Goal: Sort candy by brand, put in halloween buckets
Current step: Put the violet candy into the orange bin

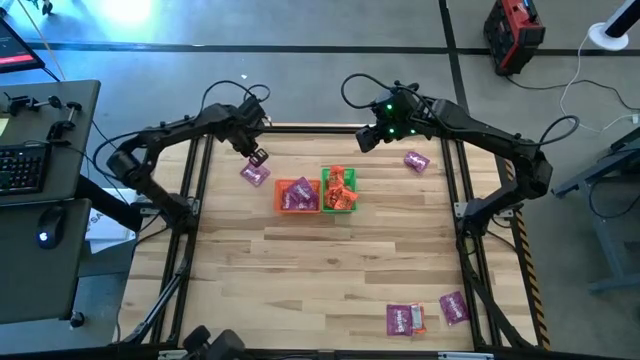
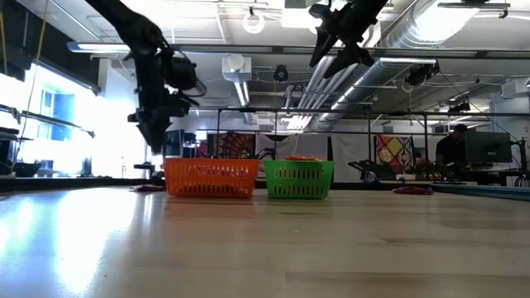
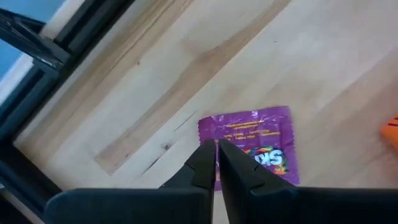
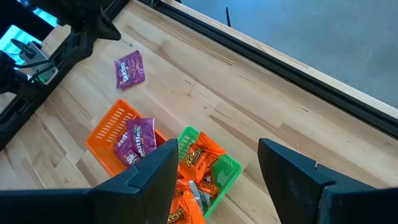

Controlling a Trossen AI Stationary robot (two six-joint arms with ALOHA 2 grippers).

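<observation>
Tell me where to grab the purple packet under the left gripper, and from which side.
Come straight down on the purple packet: it lies flat on the table, left of the orange bucket. Open the shut left gripper and pinch across its narrow width, probably mid-body.

**What you can't really make out here**

In the left wrist view the left gripper (image 3: pixel 216 163) covers the near edge of the purple packet (image 3: pixel 255 140), so its print is only partly readable. The orange bucket (image 3: pixel 390 129) is just a sliver at that picture's edge. From the low view, the candy on the table is too flat to identify. In the high view, the print on the near-right packets (image 1: pixel 404 319) is too small to read.
</observation>
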